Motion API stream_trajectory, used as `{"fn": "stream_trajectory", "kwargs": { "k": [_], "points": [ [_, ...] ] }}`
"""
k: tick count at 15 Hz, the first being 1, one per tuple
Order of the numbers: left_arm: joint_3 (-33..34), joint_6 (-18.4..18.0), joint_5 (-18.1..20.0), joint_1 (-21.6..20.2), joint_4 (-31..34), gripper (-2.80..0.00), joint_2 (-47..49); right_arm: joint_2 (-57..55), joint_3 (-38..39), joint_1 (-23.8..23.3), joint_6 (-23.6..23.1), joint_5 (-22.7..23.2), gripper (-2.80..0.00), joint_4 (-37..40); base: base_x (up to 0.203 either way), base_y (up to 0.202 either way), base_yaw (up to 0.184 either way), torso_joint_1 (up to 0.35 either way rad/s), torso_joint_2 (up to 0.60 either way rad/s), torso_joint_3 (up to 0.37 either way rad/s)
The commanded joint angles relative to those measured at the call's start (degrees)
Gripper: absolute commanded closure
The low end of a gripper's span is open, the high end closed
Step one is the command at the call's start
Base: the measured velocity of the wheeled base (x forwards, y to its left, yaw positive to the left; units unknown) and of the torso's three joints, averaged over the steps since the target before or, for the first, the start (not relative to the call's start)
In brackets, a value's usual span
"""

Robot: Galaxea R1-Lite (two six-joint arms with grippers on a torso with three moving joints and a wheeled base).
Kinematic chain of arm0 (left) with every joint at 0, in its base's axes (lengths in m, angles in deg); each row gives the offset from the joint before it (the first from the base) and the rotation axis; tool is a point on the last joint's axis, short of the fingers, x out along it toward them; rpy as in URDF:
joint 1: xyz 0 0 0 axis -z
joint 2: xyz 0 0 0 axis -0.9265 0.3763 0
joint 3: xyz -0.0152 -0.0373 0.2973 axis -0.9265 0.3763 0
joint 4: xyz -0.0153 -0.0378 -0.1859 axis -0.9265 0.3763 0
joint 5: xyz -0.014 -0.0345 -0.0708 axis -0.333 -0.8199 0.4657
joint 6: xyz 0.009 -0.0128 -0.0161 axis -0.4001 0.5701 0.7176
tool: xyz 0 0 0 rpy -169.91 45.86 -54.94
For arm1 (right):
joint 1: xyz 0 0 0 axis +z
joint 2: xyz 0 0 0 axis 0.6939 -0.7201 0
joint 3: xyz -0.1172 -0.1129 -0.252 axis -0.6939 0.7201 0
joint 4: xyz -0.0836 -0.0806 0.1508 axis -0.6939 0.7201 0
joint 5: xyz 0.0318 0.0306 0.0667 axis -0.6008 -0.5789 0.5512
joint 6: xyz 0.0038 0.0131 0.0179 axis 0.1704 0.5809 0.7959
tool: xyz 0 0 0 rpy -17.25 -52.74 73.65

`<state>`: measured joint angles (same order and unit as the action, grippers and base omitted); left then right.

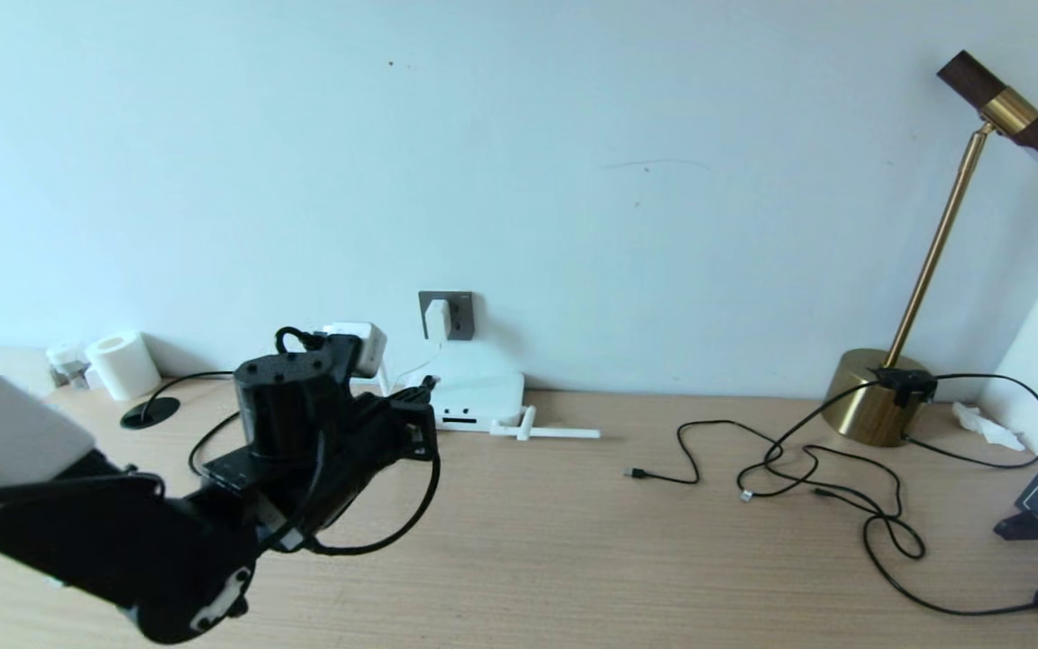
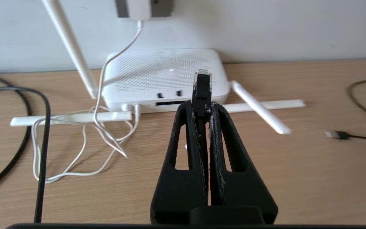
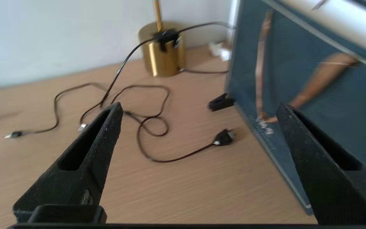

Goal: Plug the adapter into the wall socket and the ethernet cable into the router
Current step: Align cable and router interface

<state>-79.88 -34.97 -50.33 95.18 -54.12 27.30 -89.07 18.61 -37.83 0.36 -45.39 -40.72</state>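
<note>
Left pincer (image 2: pixel 202 108) clamped on the thick black ethernet cable's clip plug (image 2: pixel 201 83), just near of the flat white router (image 2: pixel 157 74) at the far wall; a tilted plug could jam beside the port. Small white adapter (image 1: pixel 437 317) already sits in the dark grey wall socket (image 1: pixel 459 315). Right pincer (image 3: pixel 199 127) apart, idle at right.

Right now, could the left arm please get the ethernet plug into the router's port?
Probably yes: the left gripper holds the ethernet cable plug just short of the router, and nothing lies between them.

The router (image 1: pixel 474 397) lies on the desk (image 1: pixel 573 541) below the wall socket (image 1: pixel 456 315).
</note>
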Motion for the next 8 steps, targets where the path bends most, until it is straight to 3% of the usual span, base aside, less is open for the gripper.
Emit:
{"fn": "stream_trajectory", "kwargs": {
  "k": [1, 5, 8],
  "points": [
    [-0.97, 0.02, -2.35, -0.11, -1.31, 0.00, 5.19, 9.14, 1.90, -2.59, -1.23, 0.58, -2.80, 0.07, 0.000, 0.000, 0.000, 0.000, 0.00, 0.000],
    [-0.82, 0.23, -4.56, -0.21, -4.12, 0.00, 11.78, 27.05, 11.59, -4.67, -9.01, 9.11, -2.80, 1.68, 0.000, 0.000, 0.000, 0.000, 0.00, 0.000],
    [1.96, -0.11, -7.09, -0.27, -10.11, 0.00, 14.65, 31.77, 23.13, -5.22, -11.15, 15.21, -2.80, -1.05, 0.000, 0.000, 0.000, 0.000, 0.00, 0.000]
  ]
}}
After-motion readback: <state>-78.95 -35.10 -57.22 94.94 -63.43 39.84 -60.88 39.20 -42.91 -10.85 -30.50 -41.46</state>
